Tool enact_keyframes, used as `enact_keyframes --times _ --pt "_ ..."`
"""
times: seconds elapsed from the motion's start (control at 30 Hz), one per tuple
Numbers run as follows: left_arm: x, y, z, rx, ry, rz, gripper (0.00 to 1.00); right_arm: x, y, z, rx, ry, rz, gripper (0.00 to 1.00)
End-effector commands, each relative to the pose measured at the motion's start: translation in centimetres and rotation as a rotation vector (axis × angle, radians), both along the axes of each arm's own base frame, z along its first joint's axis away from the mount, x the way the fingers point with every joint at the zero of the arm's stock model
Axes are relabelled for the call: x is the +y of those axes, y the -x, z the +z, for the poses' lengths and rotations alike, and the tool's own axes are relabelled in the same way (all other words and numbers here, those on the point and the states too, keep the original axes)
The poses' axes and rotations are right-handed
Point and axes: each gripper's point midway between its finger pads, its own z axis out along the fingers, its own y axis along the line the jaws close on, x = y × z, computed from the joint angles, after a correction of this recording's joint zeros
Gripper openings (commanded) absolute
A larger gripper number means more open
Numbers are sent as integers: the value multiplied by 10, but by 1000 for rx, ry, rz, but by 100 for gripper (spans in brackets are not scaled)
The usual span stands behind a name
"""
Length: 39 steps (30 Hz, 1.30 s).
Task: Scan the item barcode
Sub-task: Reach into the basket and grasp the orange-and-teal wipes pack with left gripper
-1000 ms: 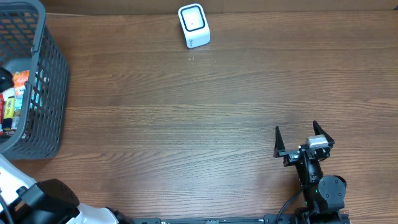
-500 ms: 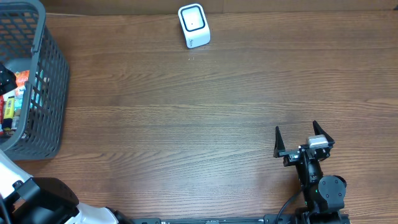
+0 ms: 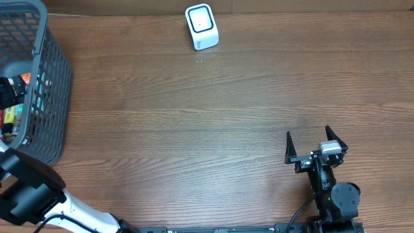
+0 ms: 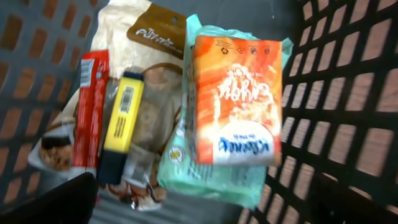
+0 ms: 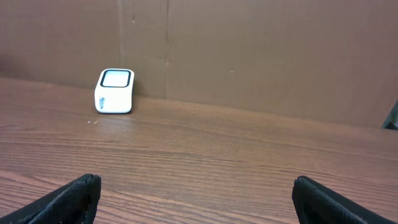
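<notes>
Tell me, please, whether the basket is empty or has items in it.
Not empty. Looking into the basket from the left wrist, an orange packet, a yellow stick and a red bar lie inside its mesh walls.

Left pincer (image 3: 6,92) shifted inside basket (image 3: 50,84).

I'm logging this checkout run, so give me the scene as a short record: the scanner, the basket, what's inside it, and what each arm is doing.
scanner: white scanner, near the far edge of the table, nothing beside it
basket: grey mesh basket, at the table's left end
contents: orange packet lying on a green bag; yellow bar, barcode facing up; red packet beside it
left gripper: jaws open, above the basket's items, holding nothing
right gripper: jaws open, over bare table, holding nothing
scan: not yet done
</notes>
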Motion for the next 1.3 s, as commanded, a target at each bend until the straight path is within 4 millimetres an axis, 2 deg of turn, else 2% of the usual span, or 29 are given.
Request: enact_keyframes --times 0.0,0.23,0.47,0.73,0.9,1.13,1.27 --pt "1 -9 4 -28 -41 -84 100 -1 0 -2 -4 3 -1 100" --pt "4 -19 -8 -27 -59 -142 100 -1 0 -2 -4 3 -1 100" --pt "-12 -34 -30 3 -45 -249 100 -1 0 -2 -4 3 -1 100" --pt "-16 -38 -38 21 -45 -276 100 -1 0 -2 -4 3 -1 100" --pt "-19 -34 -61 69 4 -277 100 -1 0 -2 -4 3 -1 100" --pt "-20 -23 -106 173 60 -255 100 -1 0 -2 -4 3 -1 100" --pt "-17 -25 -111 173 56 -249 99 -1 0 -2 -4 3 -1 100"
